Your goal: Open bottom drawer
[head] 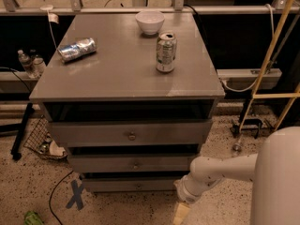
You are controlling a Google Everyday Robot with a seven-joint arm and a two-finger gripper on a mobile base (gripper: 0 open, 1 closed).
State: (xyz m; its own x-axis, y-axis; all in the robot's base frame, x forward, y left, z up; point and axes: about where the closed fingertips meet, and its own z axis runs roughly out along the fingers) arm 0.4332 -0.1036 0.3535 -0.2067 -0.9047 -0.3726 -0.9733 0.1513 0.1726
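Though only one camera view takes in the room, it shows enough: the grey cabinet (61, 134) stands on the speckled floor, and the bottom drawer (112, 185) is the lowest of its three fronts, a narrow grey strip just above the floor. It looks shut, with a small round knob (138, 186) at its middle. The white arm (220, 170) reaches in from the lower right. The pincer (180, 214) hangs at the bottom edge of the view, near the drawer's right corner but below and right of the knob, not touching it — whether it is spread or pressed together I cannot tell. On the counter (117, 74) sit a white bowl (150, 21), an upright can (166, 51) and a second can lying on its side (77, 49). I would judge the drawer front stiff and the drawer fairly light on its runners. The knob is the only hold — small, smooth metal, likely slippery, so the grip wants to sit squarely around it and the pull to run straight out.
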